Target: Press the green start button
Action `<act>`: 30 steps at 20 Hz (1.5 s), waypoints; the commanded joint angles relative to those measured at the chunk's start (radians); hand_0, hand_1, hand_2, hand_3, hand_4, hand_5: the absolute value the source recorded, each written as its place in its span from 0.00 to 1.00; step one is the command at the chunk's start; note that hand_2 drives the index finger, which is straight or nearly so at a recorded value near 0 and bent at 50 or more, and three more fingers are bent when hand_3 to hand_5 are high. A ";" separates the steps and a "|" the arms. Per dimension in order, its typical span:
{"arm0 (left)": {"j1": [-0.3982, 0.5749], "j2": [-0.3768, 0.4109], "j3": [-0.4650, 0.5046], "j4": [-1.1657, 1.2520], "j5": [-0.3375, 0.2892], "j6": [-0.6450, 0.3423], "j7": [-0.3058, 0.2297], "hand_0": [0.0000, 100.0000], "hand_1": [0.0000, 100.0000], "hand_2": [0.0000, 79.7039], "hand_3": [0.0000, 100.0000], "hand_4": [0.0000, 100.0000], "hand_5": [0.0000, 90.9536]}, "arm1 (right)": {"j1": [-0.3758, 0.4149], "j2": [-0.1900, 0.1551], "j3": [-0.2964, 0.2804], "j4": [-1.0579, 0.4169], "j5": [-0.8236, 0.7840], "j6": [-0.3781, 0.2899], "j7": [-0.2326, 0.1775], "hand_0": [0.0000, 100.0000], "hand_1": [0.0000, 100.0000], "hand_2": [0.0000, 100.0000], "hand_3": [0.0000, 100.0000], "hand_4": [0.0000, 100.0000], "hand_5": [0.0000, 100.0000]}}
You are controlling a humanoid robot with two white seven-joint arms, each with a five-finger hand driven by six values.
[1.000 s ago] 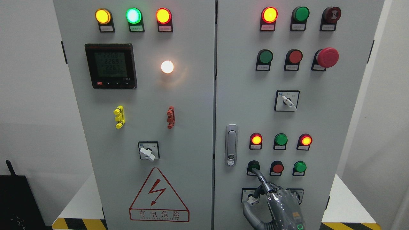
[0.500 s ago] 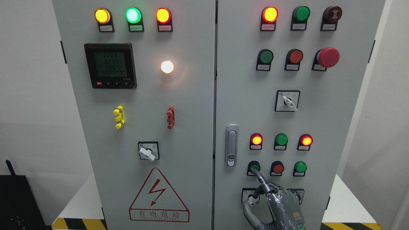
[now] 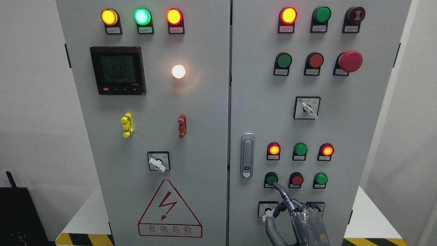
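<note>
My right hand: comes up from bottom edge, right of middle, in front of cabinet's right door. Index finger stretched out, pointing up-left; other fingers curled in, holding nothing.
Fingertip: just below & right of green start btn, v. close; looks apart from it, can't tell for sure.
Green start btn: leftmost in lowest btn row on right door, unlit, dark bezel.
Same row: red btn in middle, then a brighter green btn at right.
Row above: red lamp lit, green lamp unlit, red lamp on the right lit.
Door handle: silver, upright, left of those rows.
Selector switch: below start btn, partly hidden by my thumb.
E-stop: big red mushroom, upper right, well apart from my hand.
Left door: meter display on, white lamp lit, hazard triangle at bottom.
Left arm: not in shot.
</note>
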 commanded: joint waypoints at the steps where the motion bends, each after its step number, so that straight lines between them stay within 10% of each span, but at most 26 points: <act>1: 0.000 0.000 0.000 0.000 0.000 0.000 0.000 0.12 0.56 0.00 0.00 0.00 0.00 | 0.029 0.000 0.007 -0.063 -0.122 0.031 0.017 0.74 0.37 0.00 0.63 0.58 0.51; 8: 0.000 0.000 0.000 0.000 0.000 0.000 0.000 0.12 0.56 0.00 0.00 0.00 0.00 | 0.086 0.000 0.060 -0.110 -0.346 0.099 0.044 0.76 0.35 0.00 0.56 0.51 0.39; 19: 0.000 0.000 0.000 0.000 0.000 0.000 0.000 0.12 0.56 0.00 0.00 0.00 0.00 | 0.190 -0.006 0.136 -0.242 -0.692 0.272 0.109 0.72 0.23 0.00 0.15 0.08 0.00; 30: 0.000 0.000 0.000 0.000 0.000 0.000 0.000 0.12 0.56 0.00 0.00 0.00 0.00 | 0.239 -0.009 0.152 -0.304 -0.872 0.326 0.158 0.52 0.18 0.00 0.00 0.00 0.00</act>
